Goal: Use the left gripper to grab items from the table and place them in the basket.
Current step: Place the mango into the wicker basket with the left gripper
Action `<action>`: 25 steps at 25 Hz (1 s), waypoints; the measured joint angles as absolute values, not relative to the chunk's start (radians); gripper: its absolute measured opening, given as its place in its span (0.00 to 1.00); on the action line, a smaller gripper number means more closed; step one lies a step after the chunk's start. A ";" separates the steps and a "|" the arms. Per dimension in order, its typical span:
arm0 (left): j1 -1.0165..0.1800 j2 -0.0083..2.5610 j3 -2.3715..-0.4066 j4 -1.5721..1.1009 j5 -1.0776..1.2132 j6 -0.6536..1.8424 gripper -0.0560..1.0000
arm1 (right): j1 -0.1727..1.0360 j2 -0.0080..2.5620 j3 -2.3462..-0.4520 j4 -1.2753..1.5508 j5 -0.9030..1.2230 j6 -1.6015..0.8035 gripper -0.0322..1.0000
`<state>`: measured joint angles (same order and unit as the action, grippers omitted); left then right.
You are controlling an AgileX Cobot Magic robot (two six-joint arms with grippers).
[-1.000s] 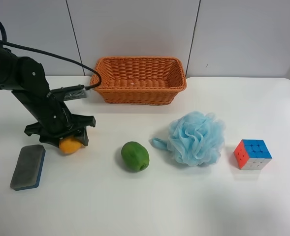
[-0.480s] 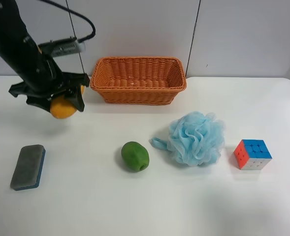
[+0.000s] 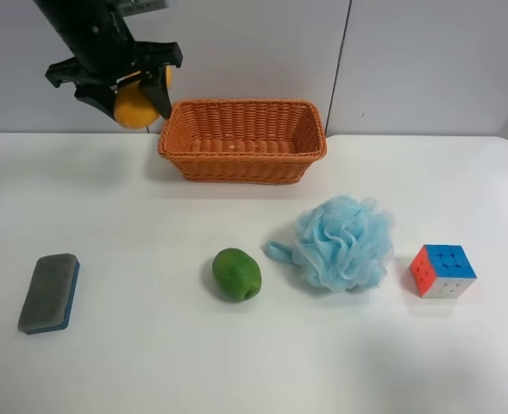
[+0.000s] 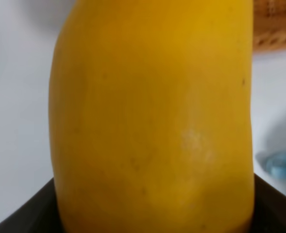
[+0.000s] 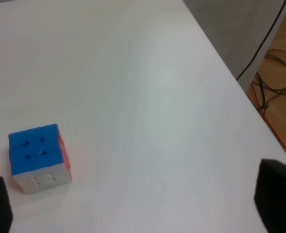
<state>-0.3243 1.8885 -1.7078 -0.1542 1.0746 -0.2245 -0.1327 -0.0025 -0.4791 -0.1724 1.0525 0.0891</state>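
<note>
Plain white table [image 3: 150,362], grey wall panels behind. Near row: grey-and-blue sponge block [image 3: 49,292], round green fruit [image 3: 236,273], fluffy light-blue bath pouf [image 3: 343,241], colourful puzzle cube [image 3: 443,270]. Farther, orange-brown woven wicker basket [image 3: 241,164]. Black left gripper [image 3: 131,97] aloft by its corner, clamped on oblong yellow-orange mango [image 3: 134,110]. Dark right gripper [image 5: 138,204] spread wide near the cube.

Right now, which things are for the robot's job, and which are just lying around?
For the job: left tool holding the mango, basket, green fruit, blue pouf, puzzle cube, sponge, table.
Just lying about: right tool, open and empty; cables off the table.
</note>
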 joint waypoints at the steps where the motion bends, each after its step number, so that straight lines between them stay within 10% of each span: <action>1: -0.324 1.923 -1.754 -0.160 1.094 -0.212 0.62 | -0.133 -0.002 -0.479 -0.172 1.053 0.089 0.99; 11: -0.324 2.237 -2.130 -0.193 1.146 -0.167 0.62 | -0.133 -0.002 -0.479 -0.172 1.053 0.089 0.99; 25: -0.324 2.421 -2.161 -0.286 0.923 -0.117 0.62 | -0.133 -0.002 -0.479 -0.172 1.053 0.089 0.99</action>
